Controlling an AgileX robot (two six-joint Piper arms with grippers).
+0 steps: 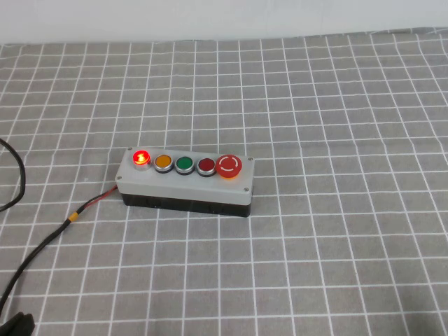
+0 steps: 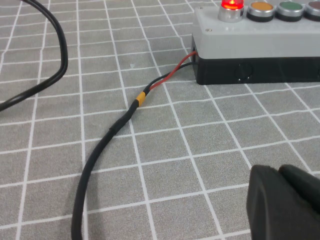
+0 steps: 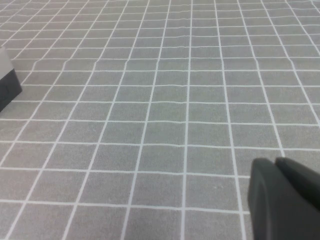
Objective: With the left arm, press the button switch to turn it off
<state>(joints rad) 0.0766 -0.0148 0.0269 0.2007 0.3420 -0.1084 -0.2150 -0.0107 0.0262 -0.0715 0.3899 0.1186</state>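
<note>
The grey box with a black base [image 1: 183,186] sits mid-table with five buttons in a row. The button switch [image 1: 142,158] is the left end one, small, silver-ringed and glowing bright red; it also shows in the left wrist view [image 2: 231,7]. My left gripper [image 2: 280,172] is shut and empty, low over the cloth near the table's front left, well short of the box [image 2: 260,45]. Only a black bit of the left arm [image 1: 17,325] shows in the high view. My right gripper [image 3: 275,165] is shut and empty over bare cloth, out of the high view.
Beside the lit button stand orange [image 1: 163,162], green [image 1: 184,164], dark red [image 1: 206,166] buttons and a big red mushroom button [image 1: 229,166]. A black cable with red wire and a yellow band [image 1: 70,218] runs from the box's left end to the front left. Grey checked cloth [image 1: 336,266] covers the table.
</note>
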